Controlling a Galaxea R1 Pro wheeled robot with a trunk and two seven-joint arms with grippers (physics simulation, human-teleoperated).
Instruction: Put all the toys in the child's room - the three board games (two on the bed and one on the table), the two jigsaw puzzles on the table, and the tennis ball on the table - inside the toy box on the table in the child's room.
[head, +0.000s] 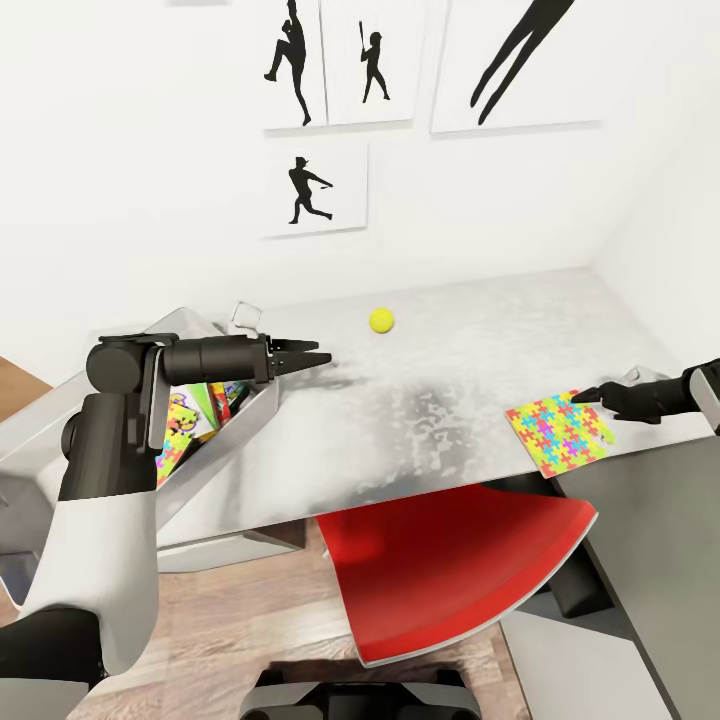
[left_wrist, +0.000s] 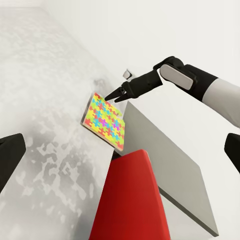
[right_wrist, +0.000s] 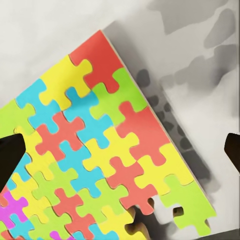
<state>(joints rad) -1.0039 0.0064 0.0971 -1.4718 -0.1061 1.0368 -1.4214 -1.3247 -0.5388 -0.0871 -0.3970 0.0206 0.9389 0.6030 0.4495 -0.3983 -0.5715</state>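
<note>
Head view alone shows tennis ball (head: 381, 320) upper centre on bench (head: 440, 400), toy box (head: 235, 420) at left holding colourful boxes, left claw (head: 318, 358) parted, empty, right claw (head: 583, 396) over jigsaw puzzle (head: 560, 432), fingertips spread in its wrist view.

place: child's bedroom or playroom in a home | walls: white, with black baseball-player silhouette pictures (head: 314, 187) at upper centre of the head view | furniture: long light-grey desk top (head: 440, 400); red moulded chair (head: 455, 570) at lower centre | floor: pale wood planks (head: 250, 630) | toys: bright jigsaw-pattern flat box (head: 558, 432); small yellow-green ball (head: 381, 320)
</note>
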